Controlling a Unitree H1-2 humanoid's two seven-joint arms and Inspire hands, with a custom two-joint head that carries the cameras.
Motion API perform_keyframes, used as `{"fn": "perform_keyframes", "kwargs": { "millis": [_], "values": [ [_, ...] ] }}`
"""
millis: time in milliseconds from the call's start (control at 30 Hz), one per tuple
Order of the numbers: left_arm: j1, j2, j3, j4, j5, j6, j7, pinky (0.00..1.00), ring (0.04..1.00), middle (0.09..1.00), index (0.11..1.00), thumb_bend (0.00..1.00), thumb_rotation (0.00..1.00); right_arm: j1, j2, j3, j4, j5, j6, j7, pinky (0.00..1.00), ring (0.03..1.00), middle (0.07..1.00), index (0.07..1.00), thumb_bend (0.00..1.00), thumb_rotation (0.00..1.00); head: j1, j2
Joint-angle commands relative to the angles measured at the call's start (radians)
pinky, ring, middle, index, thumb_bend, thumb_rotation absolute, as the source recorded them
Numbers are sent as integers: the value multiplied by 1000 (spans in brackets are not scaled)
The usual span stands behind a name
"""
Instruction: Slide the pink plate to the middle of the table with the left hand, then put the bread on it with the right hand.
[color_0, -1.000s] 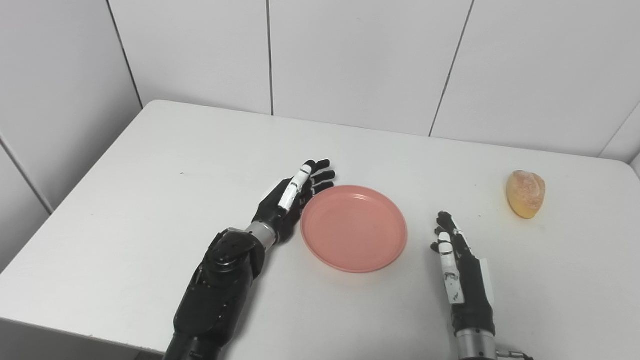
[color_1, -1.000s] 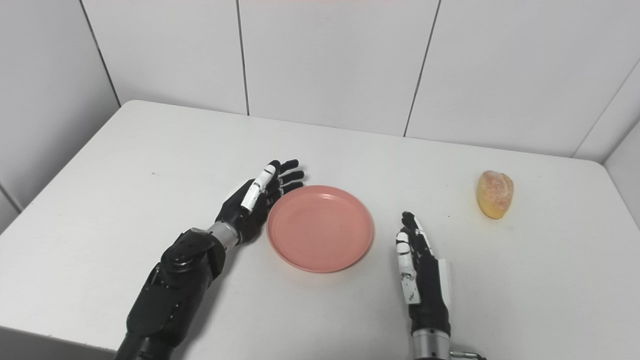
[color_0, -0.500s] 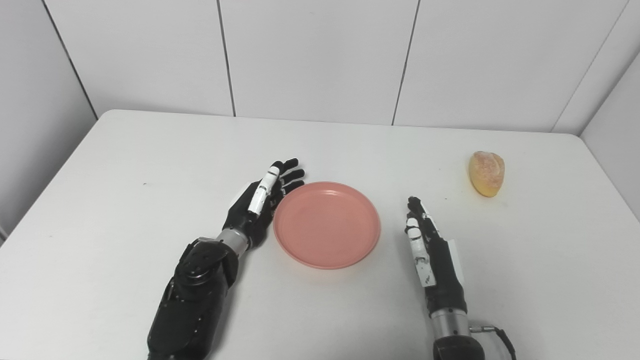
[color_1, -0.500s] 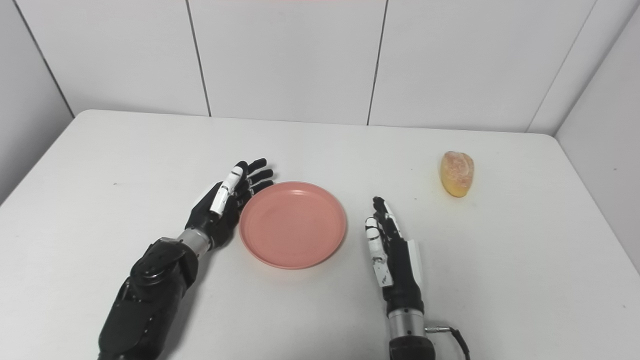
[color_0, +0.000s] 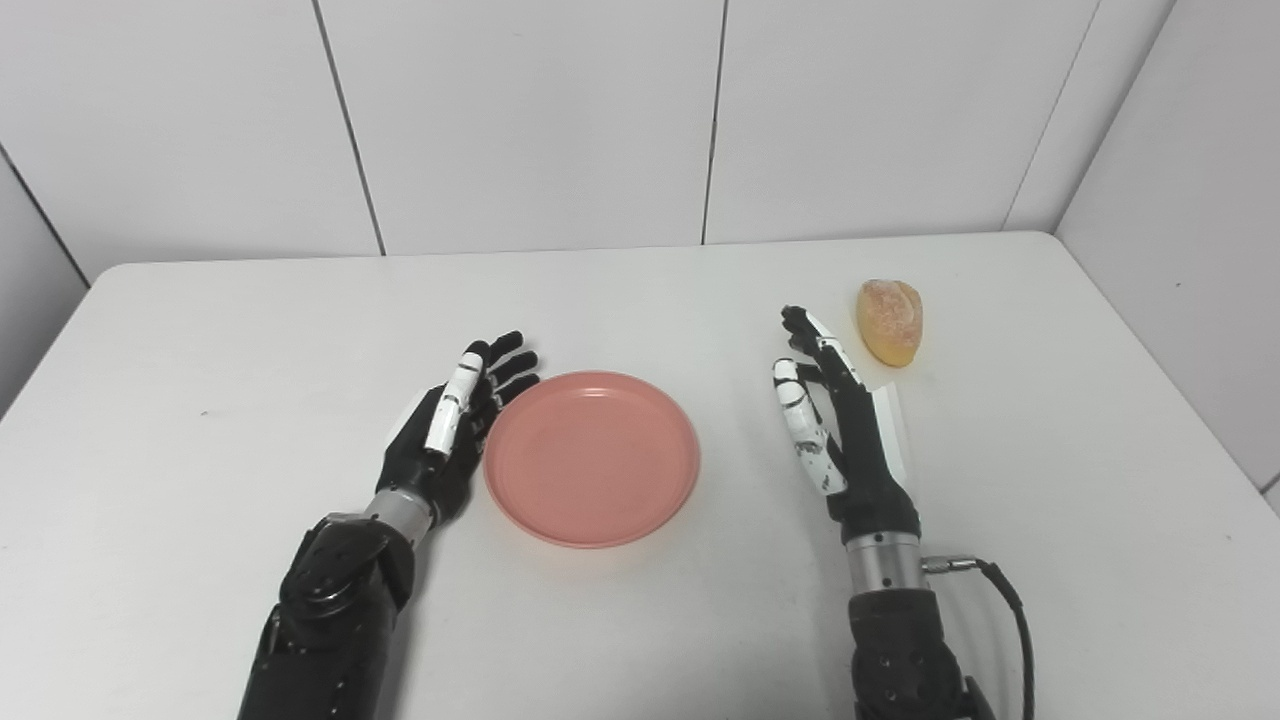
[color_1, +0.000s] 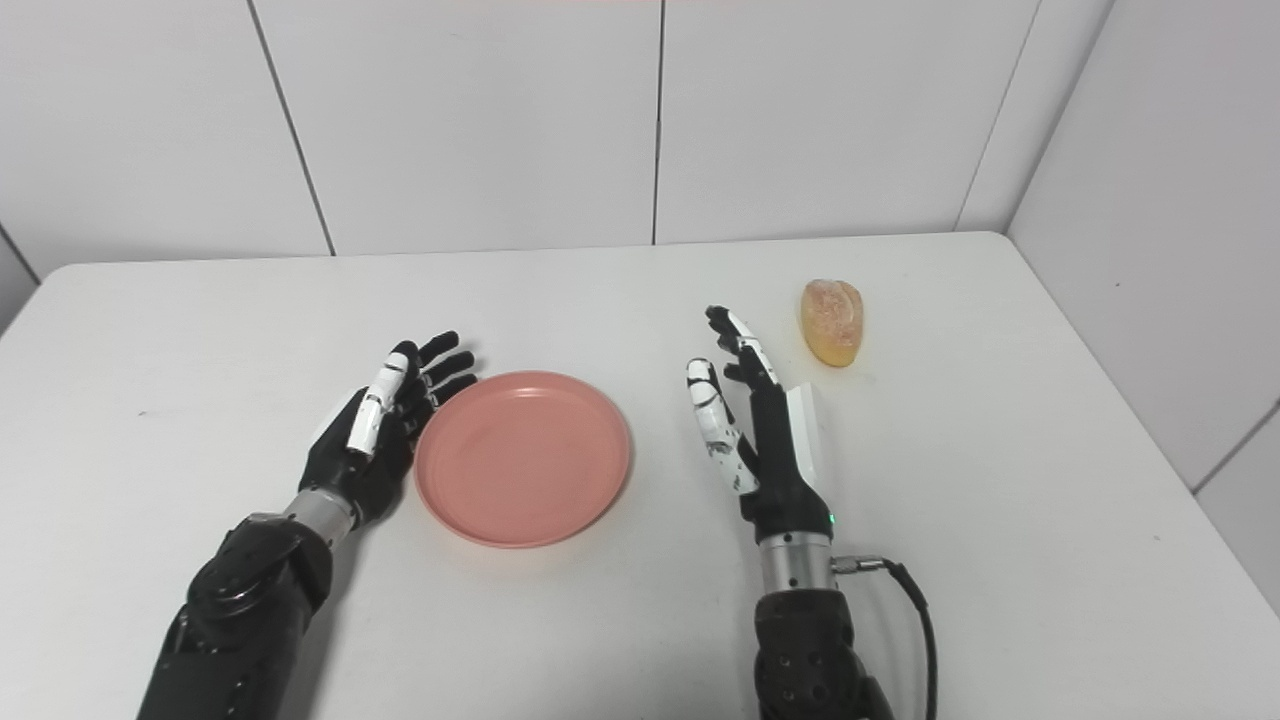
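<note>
Left hand (color_0: 447, 425) fingers spread, empty, against pink plate (color_0: 591, 457) at frame centre; contact unclear. Right hand (color_0: 838, 425) splayed, empty, bread (color_0: 889, 320) upper right.

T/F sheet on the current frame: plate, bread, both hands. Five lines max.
1. The round pink plate is empty. True.
2. The golden bread roll is held in the right hand. False: it lies on the white table, beyond the open hand's fingertips.
3. The left hand is open beside the plate's left rim. True.
4. The bread lies left of the plate. False: it lies far right of it.
</note>
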Motion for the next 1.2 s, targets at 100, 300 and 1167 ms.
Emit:
{"fn": "perform_keyframes", "kwargs": {
  "millis": [100, 300, 1167],
  "values": [
    [17, 9, -6, 21, -9, 26, -31, 883, 885, 884, 870, 310, 1000, -97, -32, -29, -70, -73, 39, -2, 811, 853, 865, 858, 498, 985, -26, -9],
    [11, 4, 1, 37, -17, 14, -45, 899, 897, 901, 883, 298, 1000, -205, -89, -76, -87, -155, 174, 38, 747, 840, 868, 859, 558, 897, -40, -12],
    [11, 5, -4, 43, -14, -1, -49, 905, 900, 901, 882, 313, 1000, -550, -250, -126, 251, -524, 508, 345, 851, 952, 973, 968, 882, 614, -96, -16]
  ]
}}
